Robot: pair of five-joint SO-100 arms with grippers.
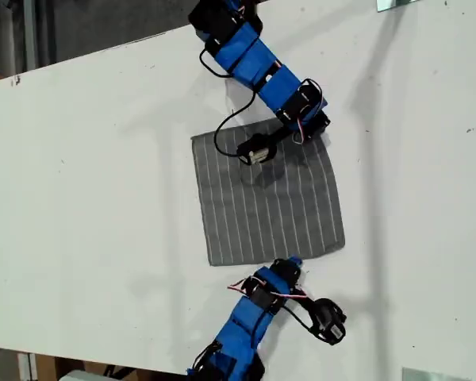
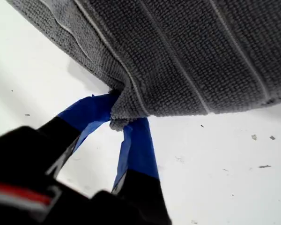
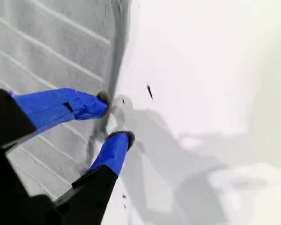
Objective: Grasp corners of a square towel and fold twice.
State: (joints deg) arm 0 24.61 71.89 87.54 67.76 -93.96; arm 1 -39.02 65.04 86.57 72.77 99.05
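Exterior view: the square grey striped towel [image 1: 266,194] lies flat on the white worktop [image 1: 87,182]. My first tool [image 2: 119,121] pinches its edge; my second tool [image 3: 116,117], part-open, should be closed before lifting.

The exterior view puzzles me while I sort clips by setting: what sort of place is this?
Probably a lab or workshop bench, not a home: a bare white table, two blue arms with exposed wiring, my first gripper and my second gripper, and a single towel laid out.
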